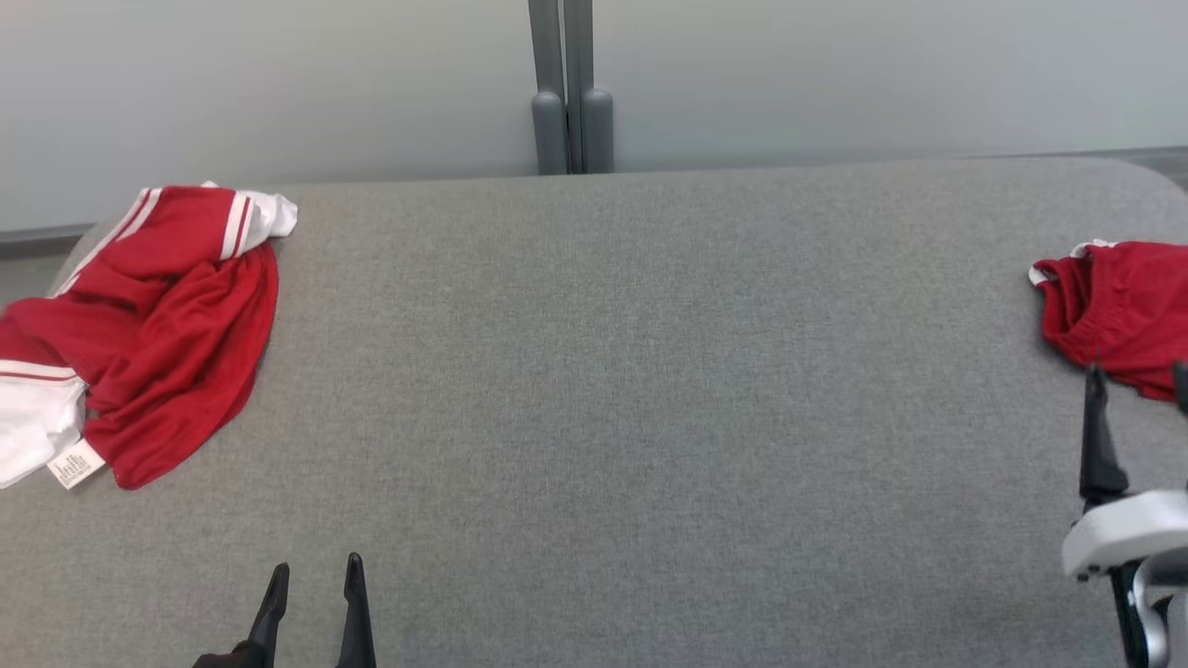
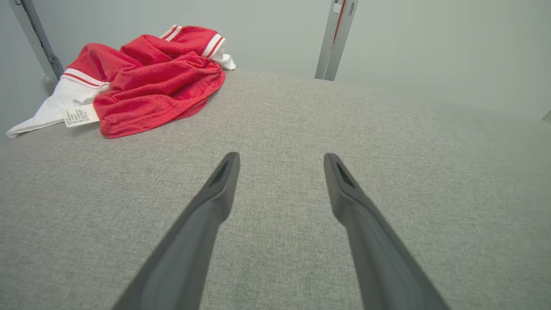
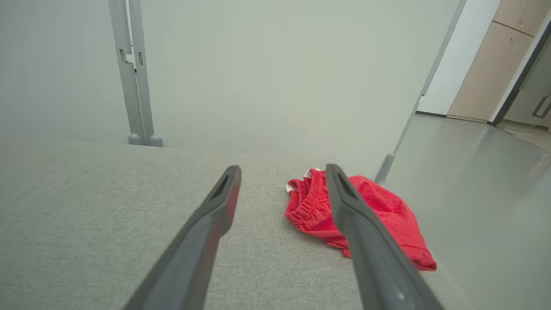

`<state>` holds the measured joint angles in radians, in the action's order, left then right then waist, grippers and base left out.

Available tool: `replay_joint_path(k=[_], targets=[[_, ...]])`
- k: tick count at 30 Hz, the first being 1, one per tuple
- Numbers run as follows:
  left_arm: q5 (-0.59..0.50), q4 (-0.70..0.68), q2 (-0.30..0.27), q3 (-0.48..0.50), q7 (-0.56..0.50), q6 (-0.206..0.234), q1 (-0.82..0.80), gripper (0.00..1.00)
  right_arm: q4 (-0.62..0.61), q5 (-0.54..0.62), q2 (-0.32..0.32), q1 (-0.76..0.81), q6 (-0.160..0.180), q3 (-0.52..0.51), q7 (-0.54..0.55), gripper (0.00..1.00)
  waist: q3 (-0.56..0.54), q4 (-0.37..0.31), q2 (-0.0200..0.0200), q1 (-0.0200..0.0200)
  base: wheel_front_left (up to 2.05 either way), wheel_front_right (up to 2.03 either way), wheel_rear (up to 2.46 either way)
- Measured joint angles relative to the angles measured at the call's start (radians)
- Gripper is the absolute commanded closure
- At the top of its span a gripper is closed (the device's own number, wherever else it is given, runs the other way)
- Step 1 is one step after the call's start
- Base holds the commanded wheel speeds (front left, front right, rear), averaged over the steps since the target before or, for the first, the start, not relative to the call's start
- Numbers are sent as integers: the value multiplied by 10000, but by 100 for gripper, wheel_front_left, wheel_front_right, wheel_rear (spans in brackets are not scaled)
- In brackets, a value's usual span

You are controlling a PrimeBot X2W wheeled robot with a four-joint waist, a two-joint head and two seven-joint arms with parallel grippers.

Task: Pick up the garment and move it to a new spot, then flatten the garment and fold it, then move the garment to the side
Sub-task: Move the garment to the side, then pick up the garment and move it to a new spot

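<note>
The grey table [image 1: 603,371] carries two garments. A crumpled red and white shirt [image 1: 158,315], I think my target, lies at its left edge. The red shorts [image 1: 1123,306] lie at the right edge. If I push them sideways, they may slip off. They are bunched, waistband toward the middle. My right gripper [image 3: 282,168] near them and my left gripper [image 1: 316,564] are both spread, holding nothing.
</note>
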<state>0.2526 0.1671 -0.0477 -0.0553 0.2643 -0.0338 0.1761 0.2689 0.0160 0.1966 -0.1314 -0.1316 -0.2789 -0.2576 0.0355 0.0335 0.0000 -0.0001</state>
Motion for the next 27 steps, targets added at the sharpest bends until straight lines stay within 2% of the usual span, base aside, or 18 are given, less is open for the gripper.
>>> replay_joint_path(k=[5, 9, 14, 27], targets=[[-201, 213, 2, -59, 0, -159, 86, 0, -834, 407, -991, 1435, 2, -29, -50, 0, -715, -72, 0, 0, 0, 0, 0], [-221, 313, 0, -130, 0, -211, 22, 0, -1246, 437, -1327, 2174, 2, 50, -50, 0, -985, 23, 0, 0, 0, 0, 0], [-286, 535, 0, -263, 0, -353, -83, 0, -1227, 387, -1434, 2637, 2, 221, -52, 0, -1042, 296, 0, 0, 0, 0, 0], [-259, 644, 0, -288, 2, -364, -201, 0, -1014, -167, -1467, 2709, 2, 621, -52, 0, -989, 525, 0, 0, 0, 0, 0]])
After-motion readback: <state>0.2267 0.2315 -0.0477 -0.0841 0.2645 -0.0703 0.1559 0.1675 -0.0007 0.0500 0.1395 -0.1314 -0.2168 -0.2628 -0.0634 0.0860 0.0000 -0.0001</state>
